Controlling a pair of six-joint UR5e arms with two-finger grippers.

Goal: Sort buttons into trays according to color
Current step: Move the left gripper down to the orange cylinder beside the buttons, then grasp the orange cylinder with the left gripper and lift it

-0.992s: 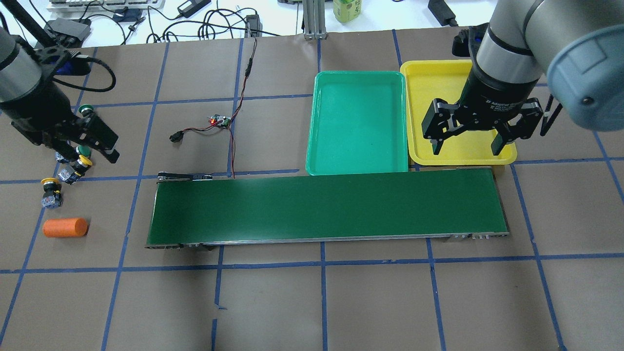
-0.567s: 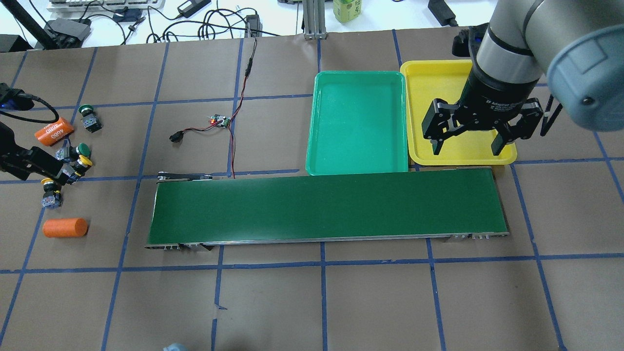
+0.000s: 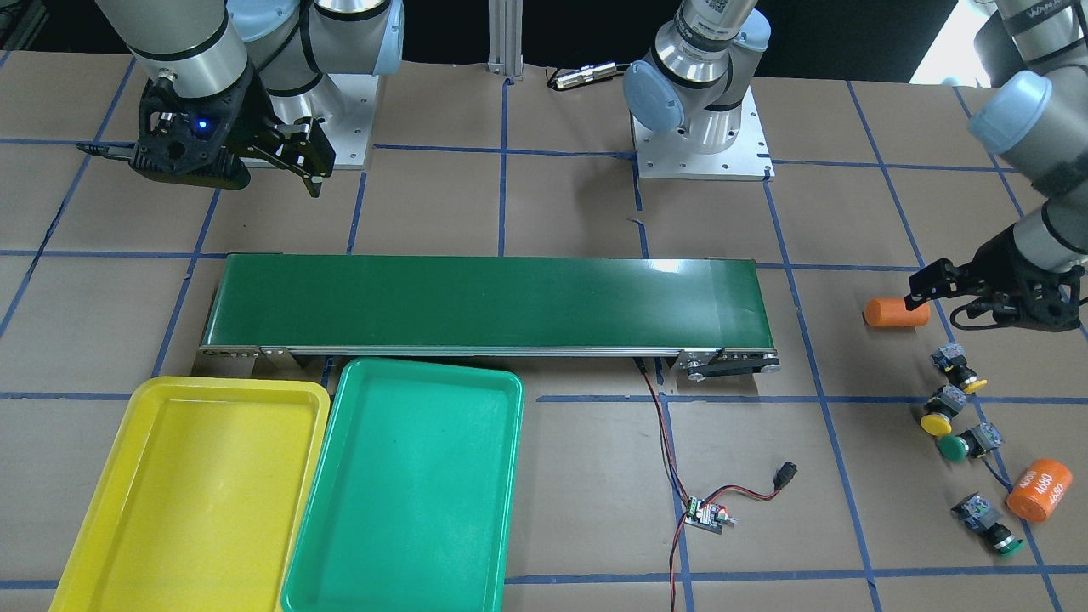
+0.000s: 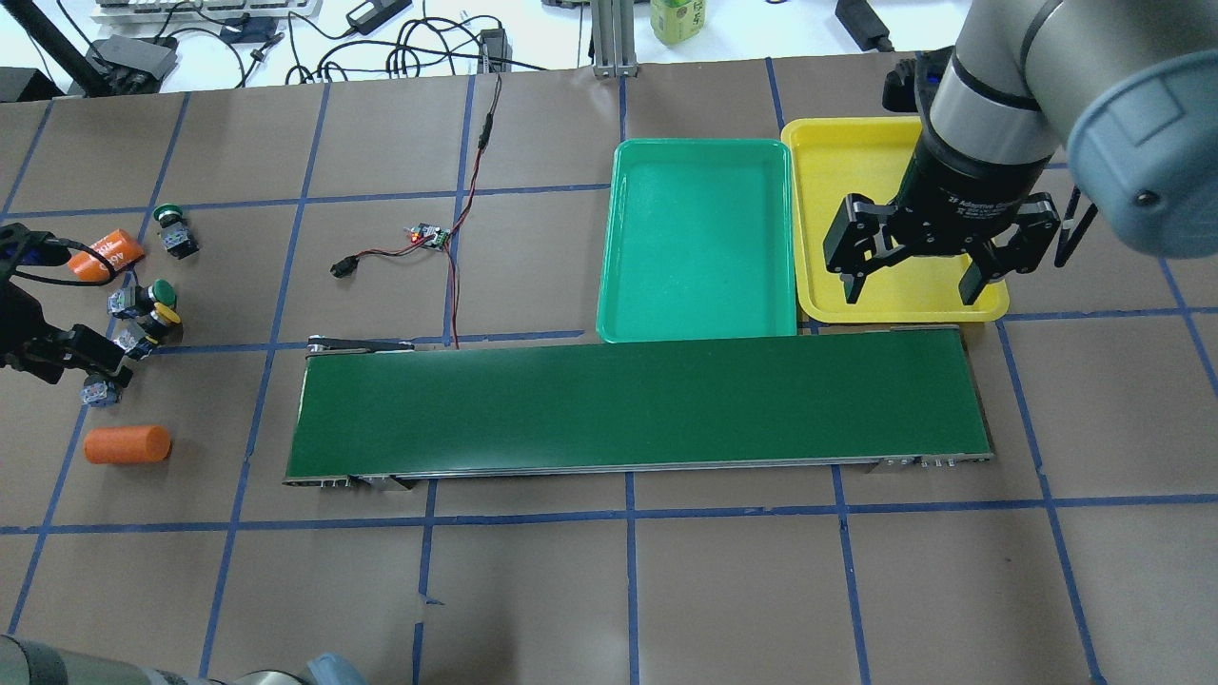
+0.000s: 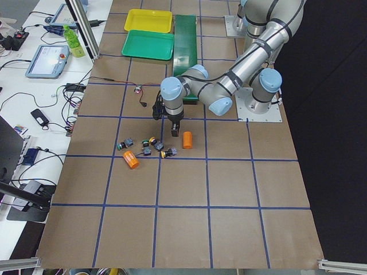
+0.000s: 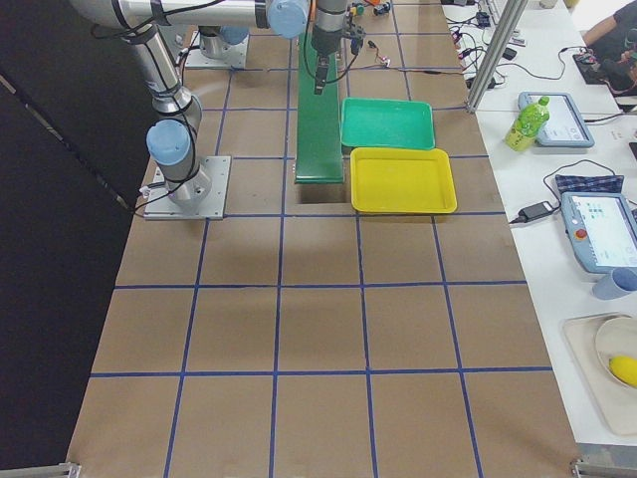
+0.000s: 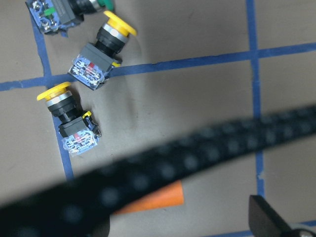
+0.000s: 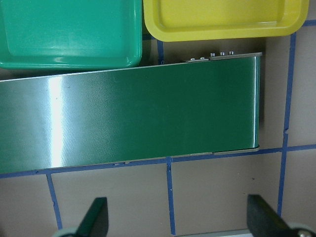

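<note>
Currently I log these items at the table.

- left gripper (image 3: 939, 287): jaws spread, nothing between them. It hangs over the table's left end, just beside the plain orange cylinder (image 3: 897, 313) and above the near edge of the button cluster. A blurred black cable (image 7: 197, 148) crosses its wrist view.
- right gripper (image 4: 909, 283): jaws wide apart, holding nothing. It is raised near the right end of the conveyor belt (image 4: 638, 400). Its wrist view shows that belt end and the near edges of both trays.
- Buttons, four in all: they lie on their sides on the brown table covering (image 4: 609, 590), well apart from the trays.
  - first yellow button (image 3: 956, 367): nearest the robot, partly hidden under the left gripper in the overhead view.
  - second yellow button (image 3: 939, 414): just beside the first.
  - first green button (image 3: 966, 442): close against the second yellow button. I cannot tell whether they touch.
  - second green button (image 3: 988, 520): farthest from the robot, near the orange cylinder marked 4680 (image 3: 1039, 490).
- green tray (image 4: 699, 238): on the far side of the belt, alongside it.
- yellow tray (image 4: 856, 181): just beside the green tray, on its right, level with the belt's right end.
- circuit board (image 4: 428, 236): trails red-black wires, and lies between the buttons and the trays, beyond the belt's left end.
</note>
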